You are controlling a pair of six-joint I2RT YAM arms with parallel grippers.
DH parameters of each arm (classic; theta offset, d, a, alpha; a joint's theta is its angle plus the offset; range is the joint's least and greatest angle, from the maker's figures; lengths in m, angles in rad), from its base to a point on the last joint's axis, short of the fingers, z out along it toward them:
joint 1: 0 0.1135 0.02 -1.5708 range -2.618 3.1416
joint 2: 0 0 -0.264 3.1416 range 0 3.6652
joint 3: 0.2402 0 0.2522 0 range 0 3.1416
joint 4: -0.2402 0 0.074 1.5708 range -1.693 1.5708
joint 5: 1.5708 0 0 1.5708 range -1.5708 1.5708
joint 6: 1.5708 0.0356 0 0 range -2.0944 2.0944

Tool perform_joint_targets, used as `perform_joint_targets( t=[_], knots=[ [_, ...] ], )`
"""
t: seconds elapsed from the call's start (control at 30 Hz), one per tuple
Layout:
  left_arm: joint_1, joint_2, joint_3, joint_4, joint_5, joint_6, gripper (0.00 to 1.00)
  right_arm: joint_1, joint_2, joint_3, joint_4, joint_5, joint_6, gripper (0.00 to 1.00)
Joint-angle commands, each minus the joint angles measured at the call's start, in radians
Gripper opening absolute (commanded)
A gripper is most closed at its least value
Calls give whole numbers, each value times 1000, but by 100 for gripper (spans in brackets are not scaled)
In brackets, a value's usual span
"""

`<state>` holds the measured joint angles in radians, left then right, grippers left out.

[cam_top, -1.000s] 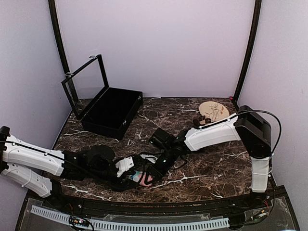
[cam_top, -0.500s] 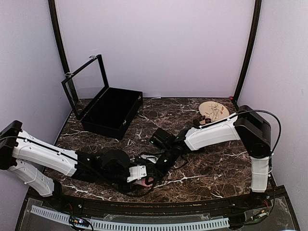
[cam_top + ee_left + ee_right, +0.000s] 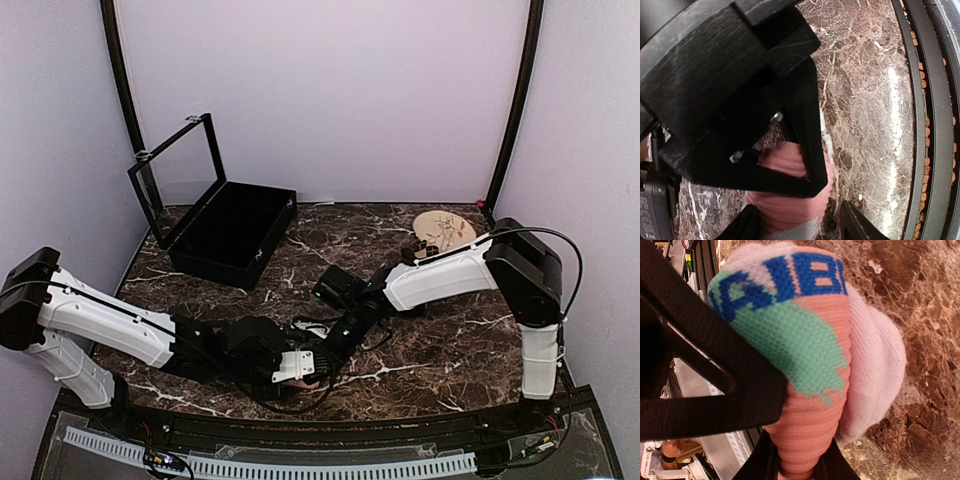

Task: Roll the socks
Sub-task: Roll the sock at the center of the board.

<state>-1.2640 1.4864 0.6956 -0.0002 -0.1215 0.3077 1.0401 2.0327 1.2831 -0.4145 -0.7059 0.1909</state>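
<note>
A rolled pink sock (image 3: 805,340) with a green patch, blue lettering and a pale outer layer fills the right wrist view. My right gripper (image 3: 796,465) is shut on its narrow pink end. In the left wrist view the same pink sock (image 3: 790,210) lies between the fingers of my left gripper (image 3: 800,227), which stands open around it with a gap on the right side. A black finger of the right gripper (image 3: 807,125) crosses in front. From above, both the left gripper (image 3: 303,367) and the right gripper (image 3: 323,366) meet over the sock (image 3: 312,379) near the table's front edge.
A black box (image 3: 232,232) with its lid raised stands at the back left. A round tan plate (image 3: 445,230) lies at the back right. The table's front rail (image 3: 300,420) runs just below the grippers.
My left arm has swung right along the front edge, bringing its gripper up to the sock and the right gripper. The right arm has barely moved.
</note>
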Motion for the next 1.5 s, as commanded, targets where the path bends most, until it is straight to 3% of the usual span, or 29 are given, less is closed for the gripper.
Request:
perform_joint_targets(
  t=[0.0, 0.97, 1.47],
  knots=[
    [-5, 51, 32, -103, -22, 8, 56, -10, 26, 18, -46, -34, -25, 6],
    [-10, 297, 193, -279, 50, -35, 54, -59, 37, -26, -130, -160, -122, 7],
    [-13, 313, 253, -423, 151, -36, 55, -77, 56, -10, -150, -167, -143, 8]
  ],
)
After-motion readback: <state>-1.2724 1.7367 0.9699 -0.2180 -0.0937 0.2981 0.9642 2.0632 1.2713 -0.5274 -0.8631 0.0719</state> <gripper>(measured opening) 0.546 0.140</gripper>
